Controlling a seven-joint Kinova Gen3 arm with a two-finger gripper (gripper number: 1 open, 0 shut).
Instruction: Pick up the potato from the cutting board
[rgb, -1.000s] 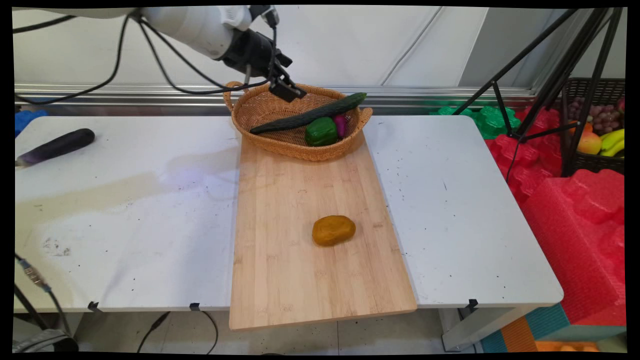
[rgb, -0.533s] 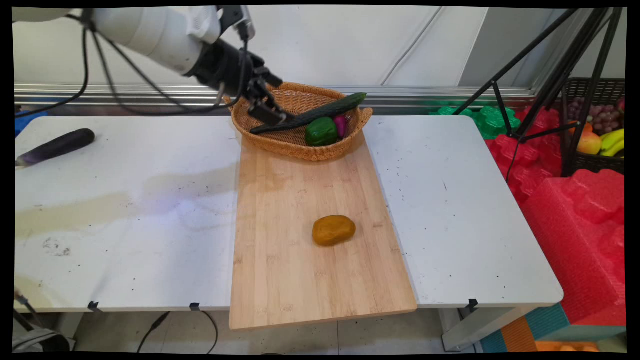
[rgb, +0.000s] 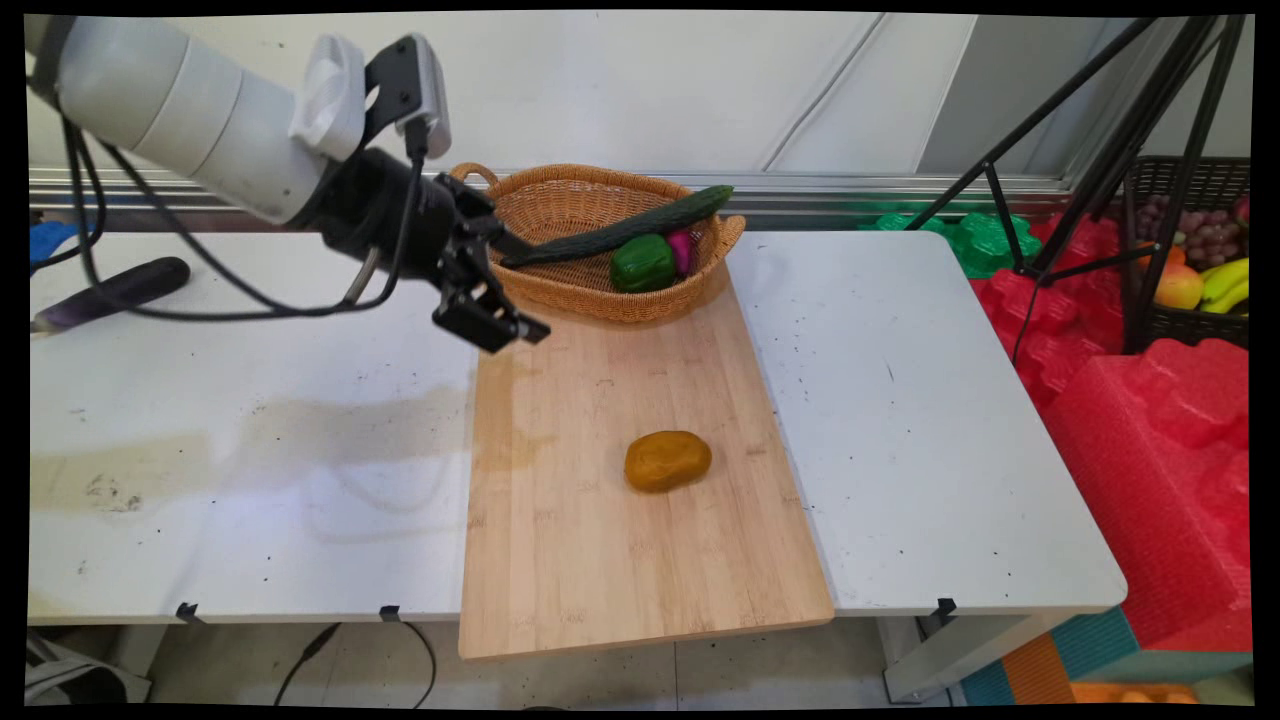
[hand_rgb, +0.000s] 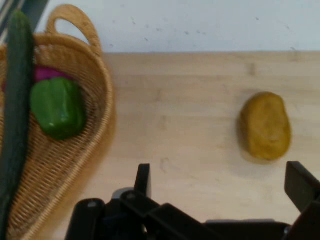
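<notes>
Your landmark is the wicker basket, which sits on the far end of the wooden board. Inside it you have 3 items: a long cucumber lying across it with its tip over the rim, a green pepper beside that, and a small purple vegetable touching the pepper. A brown potato lies on the board, well apart from the basket on its near side. Your gripper hangs just left of the basket, tilted down over the board's left edge, its 2 fingers spread and holding nothing. Far left of the basket, an eggplant rests on the white table.
</notes>
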